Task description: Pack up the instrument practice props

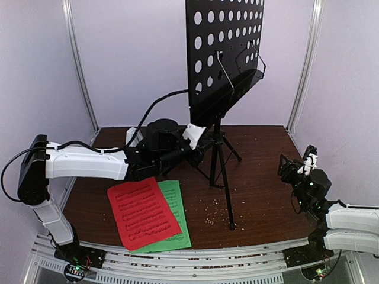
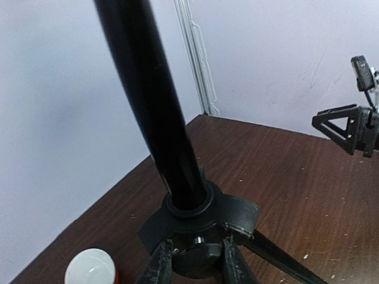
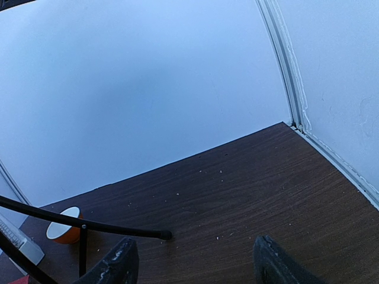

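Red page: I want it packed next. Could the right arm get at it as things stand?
Probably not easily. The red page lies front left, while the right gripper sits far right with open jaws, and the stand is planted between them.

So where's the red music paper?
Top view: the red sheet-music page lies near-left on the table, atop the green page, left of the music stand.

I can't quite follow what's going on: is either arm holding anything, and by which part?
The left gripper clamps the music stand at the hub where its legs meet the pole. The right gripper is open and holds nothing.
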Action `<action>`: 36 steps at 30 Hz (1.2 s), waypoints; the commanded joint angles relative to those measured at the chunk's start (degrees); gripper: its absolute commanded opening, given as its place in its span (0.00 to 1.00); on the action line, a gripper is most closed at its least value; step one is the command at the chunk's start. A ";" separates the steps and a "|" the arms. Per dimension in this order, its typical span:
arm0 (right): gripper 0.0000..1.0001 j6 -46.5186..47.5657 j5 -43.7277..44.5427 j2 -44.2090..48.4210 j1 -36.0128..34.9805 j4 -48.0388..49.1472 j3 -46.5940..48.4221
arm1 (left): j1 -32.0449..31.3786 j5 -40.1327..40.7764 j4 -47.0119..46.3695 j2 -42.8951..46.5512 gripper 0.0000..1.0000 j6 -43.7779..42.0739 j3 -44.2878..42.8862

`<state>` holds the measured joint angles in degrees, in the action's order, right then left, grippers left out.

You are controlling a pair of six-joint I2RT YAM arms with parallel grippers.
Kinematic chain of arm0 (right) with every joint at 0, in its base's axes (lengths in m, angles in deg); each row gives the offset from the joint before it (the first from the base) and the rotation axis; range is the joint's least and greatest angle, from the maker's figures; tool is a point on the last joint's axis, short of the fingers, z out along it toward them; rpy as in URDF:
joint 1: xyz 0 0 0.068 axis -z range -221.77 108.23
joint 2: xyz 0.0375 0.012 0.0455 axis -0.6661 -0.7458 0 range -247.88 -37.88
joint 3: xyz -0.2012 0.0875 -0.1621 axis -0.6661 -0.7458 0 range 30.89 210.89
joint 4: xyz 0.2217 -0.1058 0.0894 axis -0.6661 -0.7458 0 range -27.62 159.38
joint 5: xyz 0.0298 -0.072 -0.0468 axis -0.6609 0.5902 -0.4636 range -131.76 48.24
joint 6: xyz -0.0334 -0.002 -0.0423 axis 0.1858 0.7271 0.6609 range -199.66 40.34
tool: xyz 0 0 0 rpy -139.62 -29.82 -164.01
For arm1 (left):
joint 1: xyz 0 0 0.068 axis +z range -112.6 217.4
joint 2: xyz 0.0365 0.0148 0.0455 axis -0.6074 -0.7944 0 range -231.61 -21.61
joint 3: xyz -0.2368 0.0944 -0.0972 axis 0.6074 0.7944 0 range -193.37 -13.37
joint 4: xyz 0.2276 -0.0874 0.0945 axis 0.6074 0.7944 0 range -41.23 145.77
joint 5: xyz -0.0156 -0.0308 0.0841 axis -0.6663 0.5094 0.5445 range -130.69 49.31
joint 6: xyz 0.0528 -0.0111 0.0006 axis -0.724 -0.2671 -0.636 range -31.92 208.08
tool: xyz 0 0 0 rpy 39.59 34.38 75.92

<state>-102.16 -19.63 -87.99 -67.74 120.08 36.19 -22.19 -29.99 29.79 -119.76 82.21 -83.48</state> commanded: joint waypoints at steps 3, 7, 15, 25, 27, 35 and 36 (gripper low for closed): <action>0.68 -0.49 1.19 0.19 0.22 -0.09 -0.04 | 5.04 -18.86 -2.85 2.00 0.05 27.88 2.02; 0.69 -0.48 1.17 -0.17 0.16 -0.09 0.06 | 5.97 -23.22 -5.53 1.95 0.08 34.97 2.87; 0.74 0.04 0.66 -0.26 0.18 -0.55 0.49 | 5.94 -19.61 -4.29 4.43 0.56 29.91 4.06; 0.87 2.33 -11.90 -2.17 0.18 -5.17 5.81 | 6.66 -11.79 -6.68 17.07 0.76 21.79 16.83; 0.86 2.01 -20.73 -3.22 0.03 -9.20 9.66 | 7.84 -12.92 -5.34 20.03 0.79 21.52 19.14; 0.83 -2.59 -23.35 -4.04 -16.81 -24.55 15.63 | 16.12 -28.14 1.78 22.11 0.79 14.92 23.32; 0.83 -2.55 -21.16 -4.14 -19.50 -25.97 16.00 | 17.68 -30.97 1.30 21.74 0.79 14.62 24.03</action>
<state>-103.80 -42.76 -92.32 -78.63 103.97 50.41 -8.53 -50.73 30.34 -97.96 101.21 -62.84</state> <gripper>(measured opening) 0.828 0.796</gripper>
